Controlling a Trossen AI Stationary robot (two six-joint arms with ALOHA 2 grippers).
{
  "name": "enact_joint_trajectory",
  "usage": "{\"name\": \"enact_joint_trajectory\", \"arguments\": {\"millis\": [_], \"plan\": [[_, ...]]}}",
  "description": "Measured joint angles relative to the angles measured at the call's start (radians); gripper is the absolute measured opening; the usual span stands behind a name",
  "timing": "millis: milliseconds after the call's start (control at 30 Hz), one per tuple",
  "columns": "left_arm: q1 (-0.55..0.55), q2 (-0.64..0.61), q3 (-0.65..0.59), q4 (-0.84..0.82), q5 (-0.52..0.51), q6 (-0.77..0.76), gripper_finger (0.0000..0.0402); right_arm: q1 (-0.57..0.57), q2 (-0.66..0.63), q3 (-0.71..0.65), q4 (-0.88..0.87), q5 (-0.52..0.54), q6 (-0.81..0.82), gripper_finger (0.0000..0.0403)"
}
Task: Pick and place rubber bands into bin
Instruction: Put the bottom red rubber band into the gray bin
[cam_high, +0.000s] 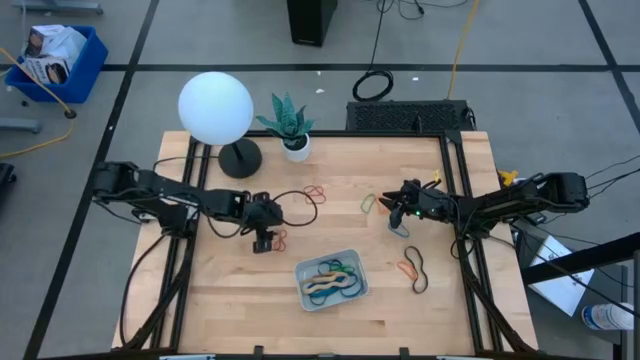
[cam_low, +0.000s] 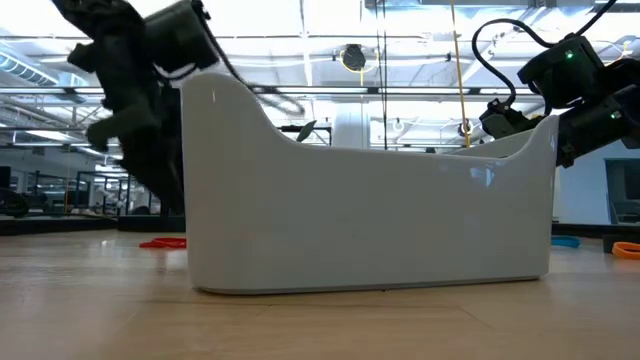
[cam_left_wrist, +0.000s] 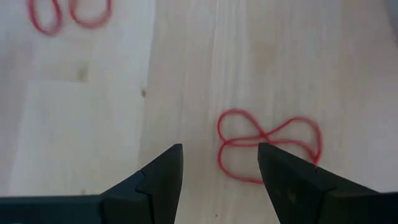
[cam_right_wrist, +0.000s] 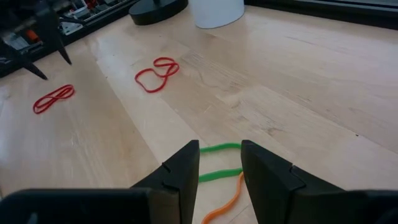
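The pale bin (cam_high: 331, 278) lies near the table's front with several rubber bands in it; it fills the low view (cam_low: 370, 210). My left gripper (cam_high: 264, 238) (cam_left_wrist: 219, 149) is open, pointing down over a twisted red band (cam_left_wrist: 267, 146) (cam_high: 279, 238), which lies flat on the table partly under one finger. My right gripper (cam_high: 393, 208) (cam_right_wrist: 219, 149) is open by a narrow gap, low over a green band (cam_right_wrist: 219, 163) and an orange band (cam_right_wrist: 224, 202) that lie flat on the table (cam_high: 368, 203).
Loose on the table are a red pair of bands (cam_high: 316, 190) (cam_right_wrist: 157, 74) and an orange band (cam_high: 406, 268) beside a black one (cam_high: 419, 270) at the front right. A globe lamp (cam_high: 215, 108) and a potted plant (cam_high: 288, 122) stand at the far edge.
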Motion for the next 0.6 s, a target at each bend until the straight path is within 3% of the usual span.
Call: {"name": "enact_joint_trajectory", "arguments": {"millis": [433, 600], "plan": [[0.000, 0.136, 0.003, 0.011, 0.008, -0.005, 0.0213, 0.000, 0.000, 0.000, -0.005, -0.001, 0.000, 0.0114], [-0.001, 0.138, 0.002, 0.012, 0.016, -0.022, 0.0166, 0.000, 0.000, 0.000, -0.008, -0.001, -0.004, 0.0114]]}}
